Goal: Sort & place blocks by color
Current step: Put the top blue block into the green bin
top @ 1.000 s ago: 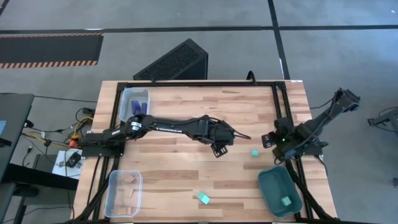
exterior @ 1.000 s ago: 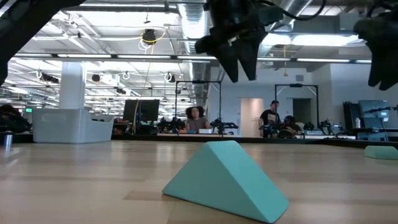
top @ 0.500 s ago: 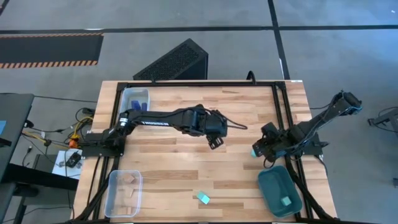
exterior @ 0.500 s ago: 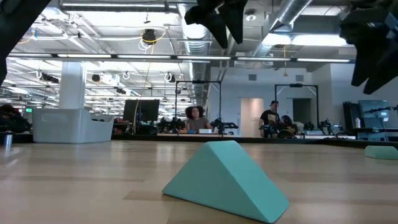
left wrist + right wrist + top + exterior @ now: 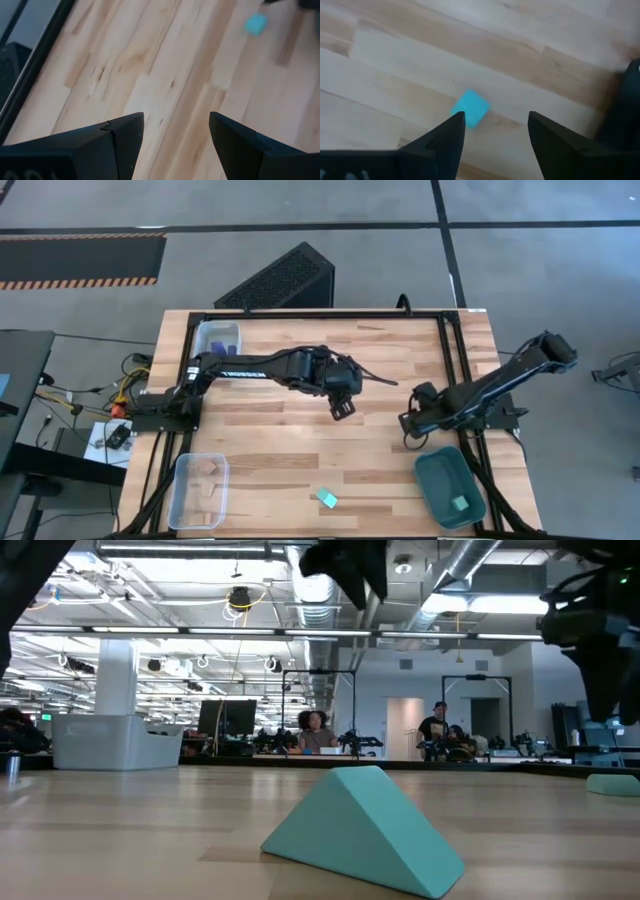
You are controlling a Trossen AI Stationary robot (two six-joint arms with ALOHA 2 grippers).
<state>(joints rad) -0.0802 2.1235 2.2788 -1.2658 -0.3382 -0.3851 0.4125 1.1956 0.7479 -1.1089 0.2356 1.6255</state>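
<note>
On the wooden table (image 5: 300, 460), from above, the left gripper (image 5: 341, 407) hovers mid-table, jaws spread and empty; the right wrist view shows the right gripper (image 5: 495, 131) spread wide above a teal cube (image 5: 470, 108), not touching.

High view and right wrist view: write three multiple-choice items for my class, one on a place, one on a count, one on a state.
1. Where are the blue blocks? A floor; B clear bin; C shelf.
2. How many blocks lie in the tray? A none; B one; C three.
3. The right gripper is: A shut, gripping; B shut, empty; C open.
Key: B, they lie inside the bin; B, one teal block shows there; C, its fingers stand apart, the cube ungripped.
</note>
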